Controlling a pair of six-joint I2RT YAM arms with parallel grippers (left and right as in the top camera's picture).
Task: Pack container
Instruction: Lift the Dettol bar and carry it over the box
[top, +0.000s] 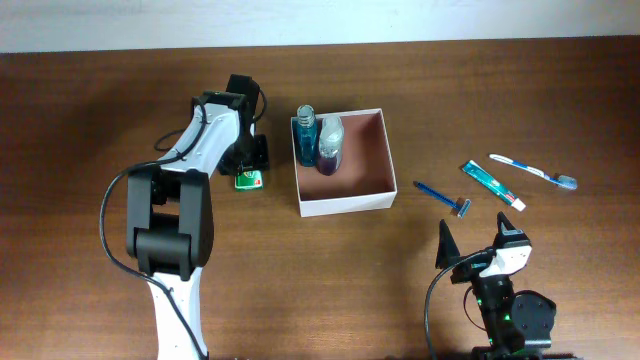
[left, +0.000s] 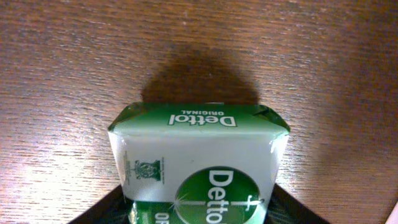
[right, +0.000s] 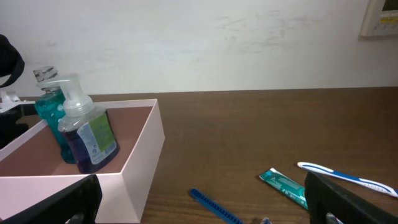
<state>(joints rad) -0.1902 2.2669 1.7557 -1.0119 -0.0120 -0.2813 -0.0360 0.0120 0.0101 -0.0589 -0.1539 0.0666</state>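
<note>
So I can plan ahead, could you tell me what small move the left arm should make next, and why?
Probably secure the grip on the soap and lift it toward the box: the left gripper flanks the soap, which is outside the box.

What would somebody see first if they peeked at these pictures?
Probably the green Dettol soap pack, filling the left wrist view, on the table just left of the container. Next, a teal bottle and a purple pump bottle standing in the container's far left corner.
</note>
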